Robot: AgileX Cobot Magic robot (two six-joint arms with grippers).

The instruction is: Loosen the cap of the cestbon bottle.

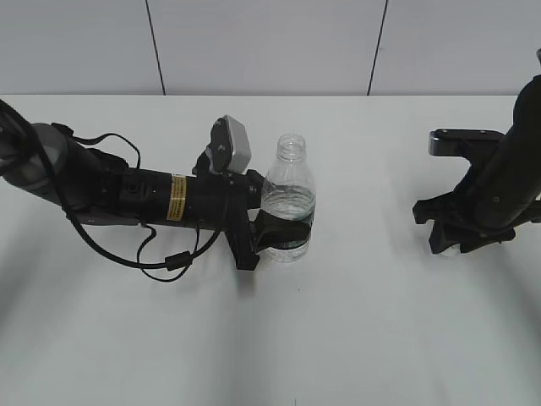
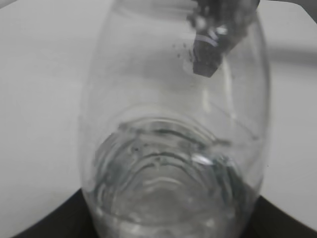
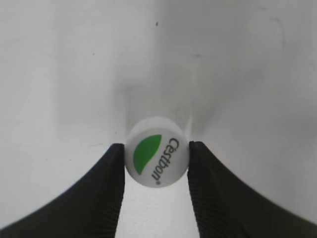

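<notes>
The cestbon bottle stands upright at the table's middle, clear with a dark green band, its neck open with no cap on it. My left gripper is shut on its lower body from the left; in the left wrist view the bottle fills the frame between the dark jaws. The white cap, with a green leaf mark and "Cestbon" lettering, sits between the fingers of my right gripper, which touch it on both sides. That gripper is low over the table at the far right.
The white table stretches around both arms. A black cable hangs in a loop from the left arm. A pale panelled wall stands behind the table's far edge.
</notes>
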